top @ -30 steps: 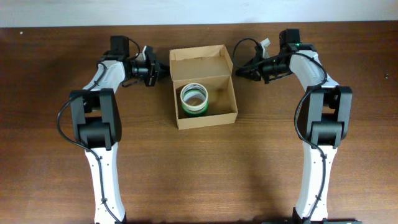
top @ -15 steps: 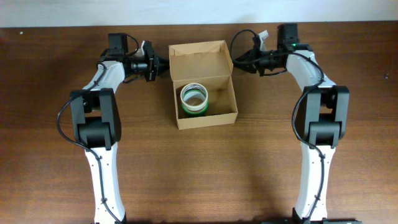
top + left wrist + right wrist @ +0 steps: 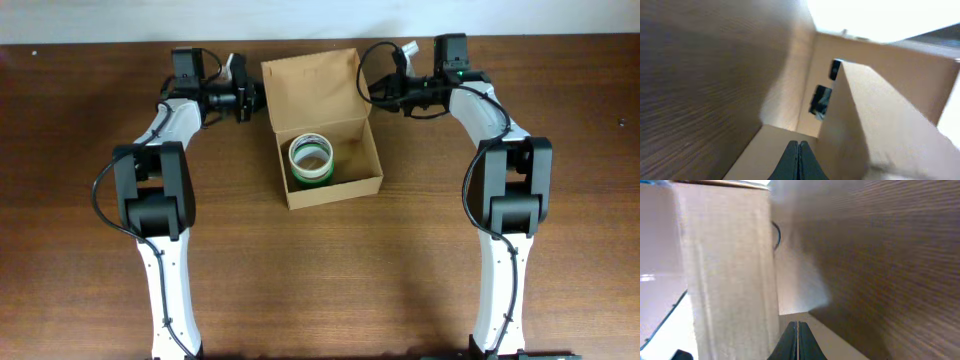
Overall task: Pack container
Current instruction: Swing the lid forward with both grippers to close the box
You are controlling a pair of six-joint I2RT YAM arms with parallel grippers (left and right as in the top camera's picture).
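The container (image 3: 331, 187), a tan cardboard box, stands open at the table's middle back. A green and white tape roll (image 3: 312, 160) lies inside it. Its hinged flap lid (image 3: 310, 86) stands raised at the far side. My left gripper (image 3: 257, 99) is shut at the lid's left edge, and my right gripper (image 3: 369, 92) is shut at the lid's right edge. In the left wrist view the shut fingertips (image 3: 798, 145) rest against cardboard (image 3: 880, 115). In the right wrist view the shut fingertips (image 3: 797, 325) sit beside the cardboard wall (image 3: 725, 270).
The brown wooden table (image 3: 320, 280) spreads around the box. Its far edge (image 3: 560, 36) runs just behind both grippers. Black cables (image 3: 378, 55) loop near the right wrist.
Both grippers have moved toward the far edge and the right one also inward against the lid's side. The flap lid has risen from lying back to standing more upright.
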